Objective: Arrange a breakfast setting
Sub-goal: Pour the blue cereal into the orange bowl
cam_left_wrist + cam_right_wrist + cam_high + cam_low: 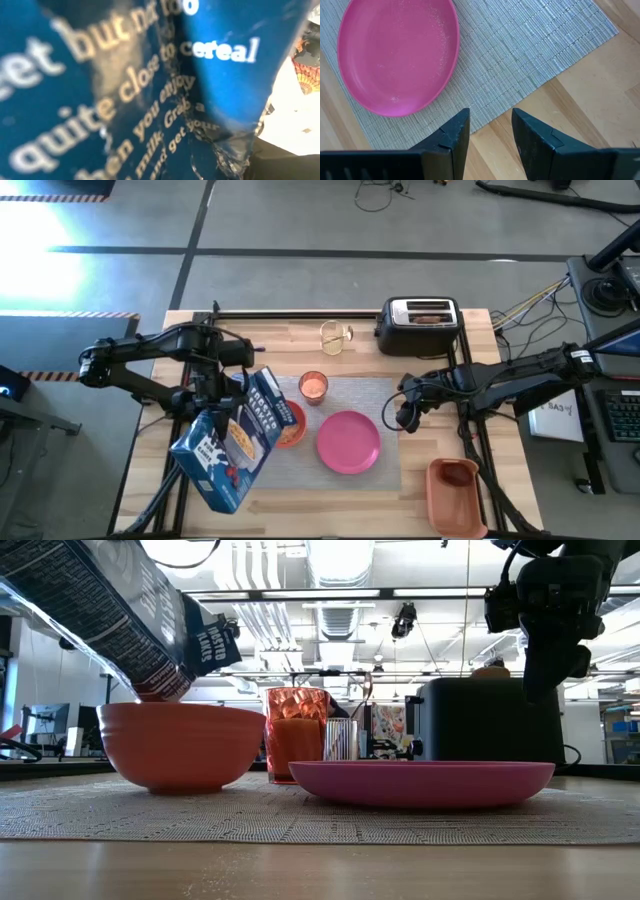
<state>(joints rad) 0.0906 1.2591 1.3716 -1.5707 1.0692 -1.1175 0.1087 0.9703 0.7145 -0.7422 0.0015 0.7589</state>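
My left gripper (212,402) holds a blue cereal bag (235,445) tilted over the orange-red bowl (180,745). The bag's lower end (165,688) dips to the bowl's rim. The bowl, the glass of orange-pink drink (313,387) and the pink plate (348,442) stand on the grey placemat (385,395). My right gripper (490,130) is open and empty. It hovers over the placemat's right edge, just right of the plate (397,55). I see no spoon or red fruit that I can tell. My left gripper is shut on the cereal bag at its far left side (228,418), about midway along it. The place of contact is hidden: the bag fills the wrist view (150,100) and the arm covers it from above. The bag is clear of the table, one end down at the bowl.
The black-and-silver toaster (420,325) stands at the far edge with something brown in a slot (428,318). A small clear object (335,337) stands left of it. The orange bin (455,495) sits at the near right corner. Bare wood lies right of the placemat (580,100).
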